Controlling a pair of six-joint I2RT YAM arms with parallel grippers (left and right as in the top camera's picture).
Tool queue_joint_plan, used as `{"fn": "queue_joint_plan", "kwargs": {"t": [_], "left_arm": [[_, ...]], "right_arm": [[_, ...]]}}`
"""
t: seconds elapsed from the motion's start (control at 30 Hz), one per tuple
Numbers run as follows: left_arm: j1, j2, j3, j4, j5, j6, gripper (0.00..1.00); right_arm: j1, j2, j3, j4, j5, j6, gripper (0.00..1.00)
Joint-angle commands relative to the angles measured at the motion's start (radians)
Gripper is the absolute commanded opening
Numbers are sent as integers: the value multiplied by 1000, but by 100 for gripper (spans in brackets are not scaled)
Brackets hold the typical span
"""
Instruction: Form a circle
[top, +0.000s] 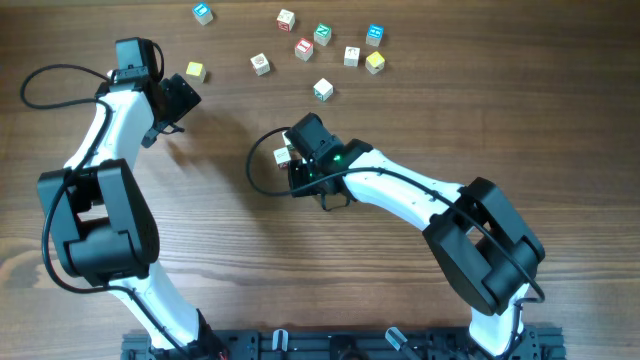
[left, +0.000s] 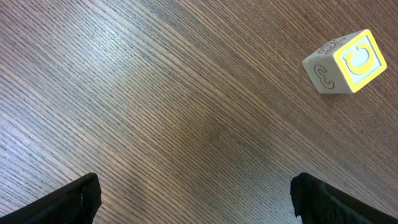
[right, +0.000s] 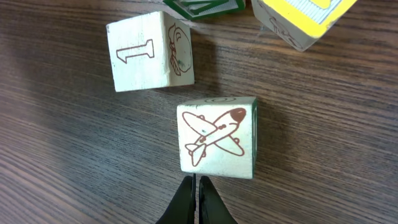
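Well, circle (top: 282, 156) only part-gathered, seemingly four cubes | right gripper (right: 196, 198) pressed together, empty, at plane cube (right: 216, 144) | left gripper (left: 196, 196) spread, idle | loose cubes (top: 304, 47) lie by far edge of table (top: 300, 280).

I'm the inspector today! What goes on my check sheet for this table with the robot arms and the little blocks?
Surface: wooden table, brown grain, no spills seen.
Job's things: airplane cube, number cube, green cube and yellow-edged cube huddle close together; a full ring cannot be confirmed.
Clutter: loose cubes scattered along the far side; one yellow cube near the left arm.
End effectors: left end effector open, empty; right end effector shut, tips at the airplane cube's edge.
Cables: black cable loops beside the left arm.
Surroundings: black rail at the near edge.
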Motion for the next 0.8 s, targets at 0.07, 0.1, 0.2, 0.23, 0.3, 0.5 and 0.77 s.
{"fn": "queue_joint_plan", "kwargs": {"t": [0.07,0.1,0.2,0.23,0.3,0.5,0.77], "left_arm": [[1,-16,11,1,1,8,100],[1,-16,11,1,1,8,100],[1,-16,11,1,1,8,100],[1,-16,11,1,1,8,100],[1,-16,11,1,1,8,100],[1,-16,11,1,1,8,100],[1,-16,11,1,1,7,100]], "right_arm": [[5,13,-3,11,16,7,6],[5,13,-3,12,17,8,6],[5,13,-3,16,17,8,6],[5,13,-3,17,17,8,6],[5,13,-3,17,16,8,6],[3,-6,6,-25,16,-22,4],[-47,-182,13,-63,177,-204,4]]}}
